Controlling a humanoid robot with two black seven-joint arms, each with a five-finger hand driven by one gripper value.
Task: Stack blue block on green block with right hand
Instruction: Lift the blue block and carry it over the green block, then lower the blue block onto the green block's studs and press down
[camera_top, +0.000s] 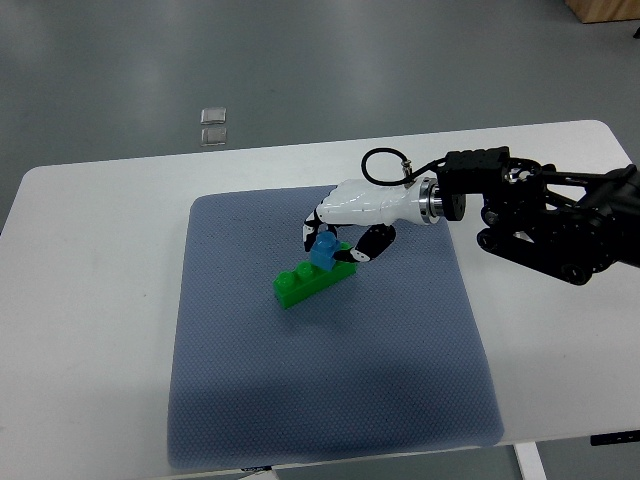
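A long green block (303, 281) lies diagonally near the middle of the blue-grey mat (320, 390). A small blue block (324, 251) sits on the green block's upper right part. My right hand (335, 237), white with black finger joints, comes in from the right and its curled fingers close around the blue block from above and behind. The hand hides part of the blue block's far side and the green block's right end. No left arm shows.
The mat lies on a white table (90, 300). The black right forearm (545, 225) stretches over the table's right side. Two small clear squares (213, 125) sit on the grey floor beyond the table's far edge.
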